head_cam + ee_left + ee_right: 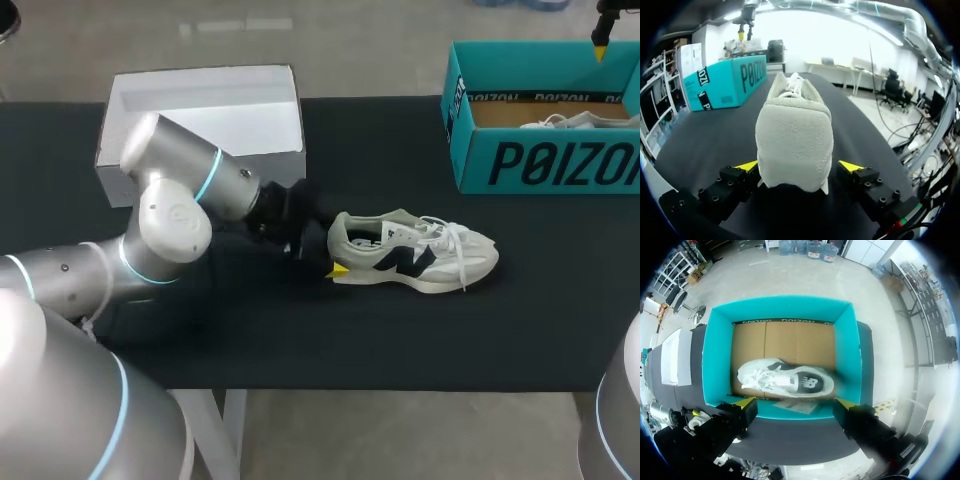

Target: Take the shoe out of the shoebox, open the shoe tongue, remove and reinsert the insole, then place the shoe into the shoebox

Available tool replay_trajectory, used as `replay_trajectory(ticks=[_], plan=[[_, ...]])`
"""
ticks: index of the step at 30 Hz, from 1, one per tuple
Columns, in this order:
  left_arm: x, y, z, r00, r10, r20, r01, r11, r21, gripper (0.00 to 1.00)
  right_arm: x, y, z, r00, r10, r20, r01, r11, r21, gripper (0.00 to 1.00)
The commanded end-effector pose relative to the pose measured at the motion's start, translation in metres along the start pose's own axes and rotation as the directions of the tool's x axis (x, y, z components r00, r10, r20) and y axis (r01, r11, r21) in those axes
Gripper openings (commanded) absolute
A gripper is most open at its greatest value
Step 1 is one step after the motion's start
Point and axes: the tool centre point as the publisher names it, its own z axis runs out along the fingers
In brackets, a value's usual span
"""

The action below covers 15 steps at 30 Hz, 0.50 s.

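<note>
Left wrist view: the shoe (794,132) has its heel right between the left gripper (799,166) jaws, which are spread apart, toe pointing straight away from them.

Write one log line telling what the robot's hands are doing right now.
left hand: open, either side of heel of shoe on table | right hand: open, above shoebox | second shoe: inside shoebox
</note>
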Motion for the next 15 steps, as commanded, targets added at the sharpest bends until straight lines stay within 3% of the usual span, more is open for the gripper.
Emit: replay_trajectory(ticks=[1,5,7,8,15], plan=[[0.0011,0.0026,0.0093,0.998,-0.006,0.058,0.007,1.0,-0.017,1.0,-0.0002,0.0,0.0005,1.0,0.0,0.0,0.0,1.0,-0.001,1.0],[-0.0006,0.0034,0.0099,0.995,-0.013,0.095,0.014,1.0,-0.014,1.0,-0.0002,0.0,0.0005,1.0,0.0,0.0,0.0,1.0,-0.001,1.0],[-0.0025,0.0045,0.0085,0.992,-0.031,0.123,0.032,0.999,-0.005,0.29,-0.0002,0.0,0.0005,1.0,0.0,0.0,0.0,1.0,-0.001,1.0],[-0.0028,0.0054,0.0079,0.992,-0.029,0.126,0.032,0.999,-0.018,0.0,-0.0002,0.0,0.0005,1.0,0.0,0.0,0.0,1.0,-0.001,1.0],[0.0067,0.0064,0.0023,0.995,-0.058,0.077,0.057,0.998,0.012,0.0,-0.0002,0.0,0.0005,1.0,0.0,0.0,0.0,1.0,-0.001,1.0]])
